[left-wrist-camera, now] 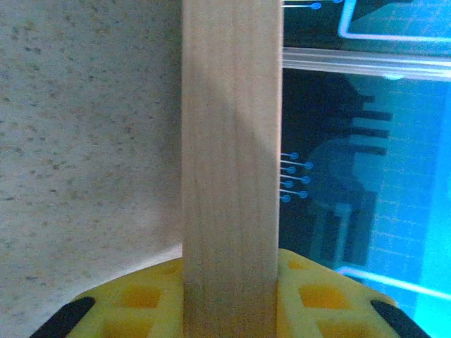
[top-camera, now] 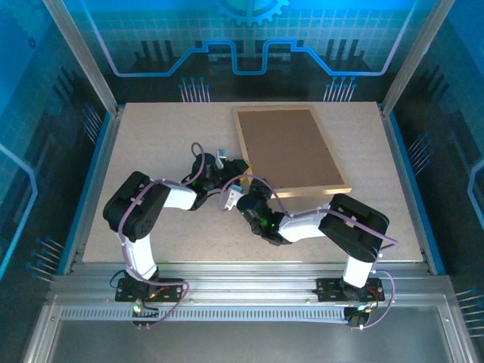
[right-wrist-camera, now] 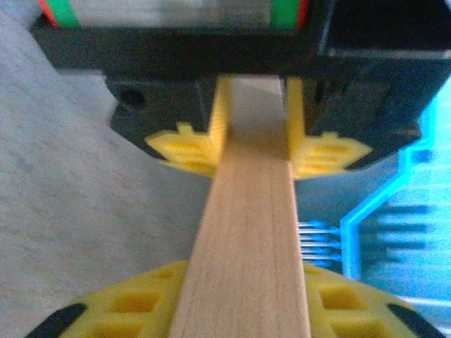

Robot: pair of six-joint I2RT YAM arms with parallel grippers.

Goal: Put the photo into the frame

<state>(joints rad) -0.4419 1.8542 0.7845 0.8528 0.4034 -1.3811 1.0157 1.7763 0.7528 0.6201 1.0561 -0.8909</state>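
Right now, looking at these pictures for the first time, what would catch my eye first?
The light natural-wood rectangular picture frame sits back up just right of the centre of the pale speckled table, its plain brown backing board showing. At its near left corner the left gripper and the right gripper meet, each with yellow fingers clamped on the frame's wooden rail.

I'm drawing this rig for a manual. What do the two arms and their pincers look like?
Both the left arm and right arm have bulky black joint housings joined by white links, with lilac cables looped along them. The left pincer and right pincer carry bright yellow fingers with square recesses and black corners.
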